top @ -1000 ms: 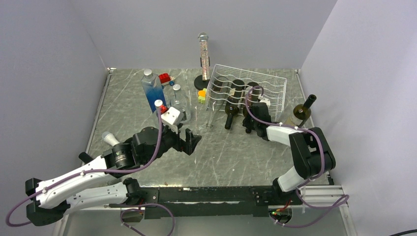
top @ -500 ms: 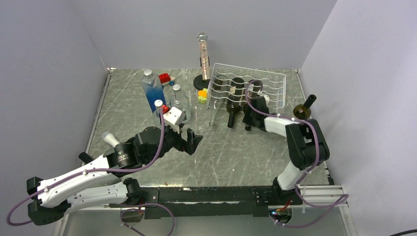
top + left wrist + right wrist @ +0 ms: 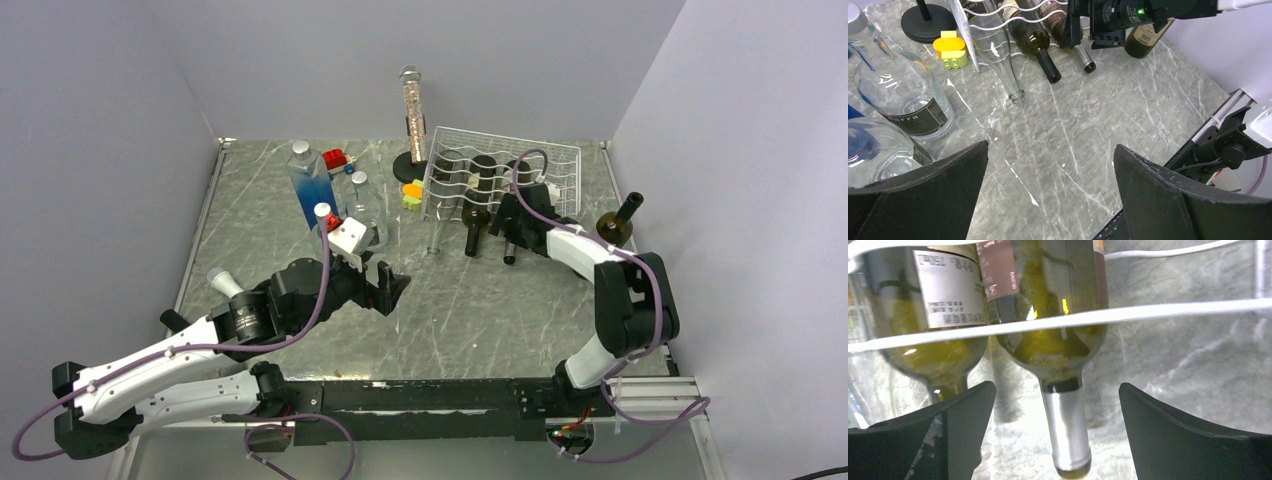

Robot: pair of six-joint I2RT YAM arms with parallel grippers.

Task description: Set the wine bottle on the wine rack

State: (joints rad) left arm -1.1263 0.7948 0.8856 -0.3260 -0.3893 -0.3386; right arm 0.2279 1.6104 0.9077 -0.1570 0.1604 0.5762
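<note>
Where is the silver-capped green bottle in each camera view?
Top external: silver-capped green glass wine bottle, right of centre, neck poking out of the white wire rack.
Left wrist: top centre.
Right wrist: centre, neck pointing down.
Shared landmark: the white wire rack holding it.

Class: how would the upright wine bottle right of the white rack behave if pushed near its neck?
The wine bottle stands tall on a narrow base, so it would probably tip rather than slide. Its glossy glass likely makes it slippery and breakable. Fallen, the round body might roll.
</note>
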